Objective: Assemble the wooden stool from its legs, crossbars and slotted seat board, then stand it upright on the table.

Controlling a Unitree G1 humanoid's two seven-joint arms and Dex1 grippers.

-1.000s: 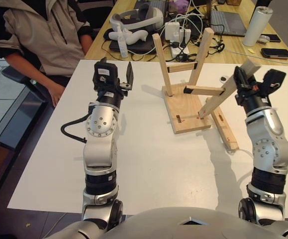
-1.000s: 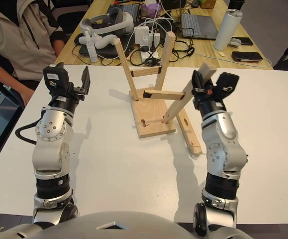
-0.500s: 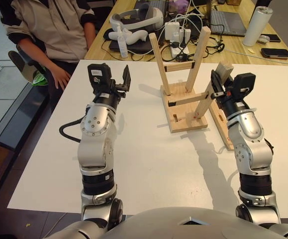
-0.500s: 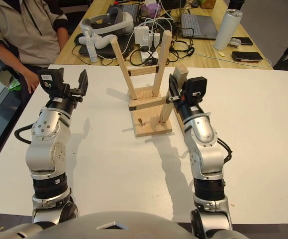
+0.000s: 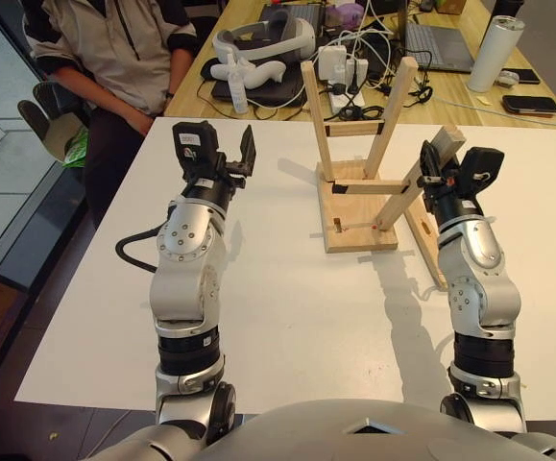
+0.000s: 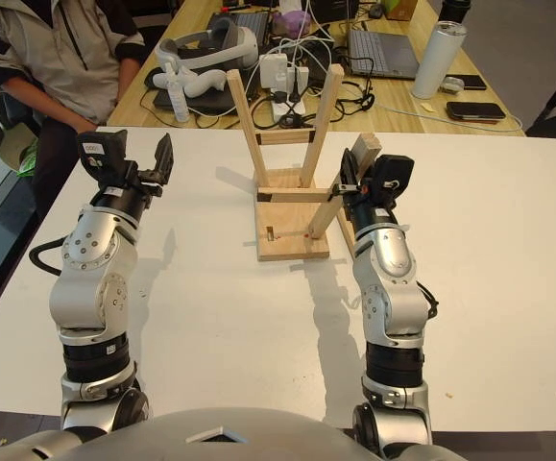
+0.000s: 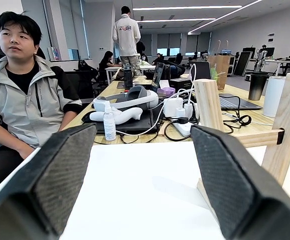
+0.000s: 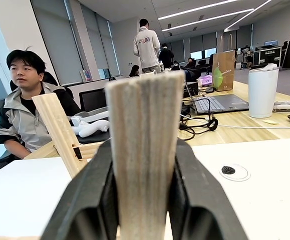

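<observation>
while your right tool [image 5: 438, 169] is clamped on the upper end of a tilted pale wooden leg [image 5: 400, 199], that leg's lower end meets the near right part of the flat square wooden seat board [image 5: 359, 237]. the board lies on the white desk [image 5: 287, 317]. two more pale wooden legs [image 5: 317, 125] stand up from the board's far side, splaying apart toward their tops, and a short wooden crossbar [image 5: 354, 129] joins them about halfway up. a second crossbar [image 5: 362, 185] juts left from the tilted leg, its other end free in the air above the board. a fourth wooden leg [image 5: 430, 252] lies flat on the desk just beside the board's right edge. your left tool [image 5: 228, 158] is raised to the left of the board, well apart from it, its two dark fingers spread wide around nothing.
</observation>
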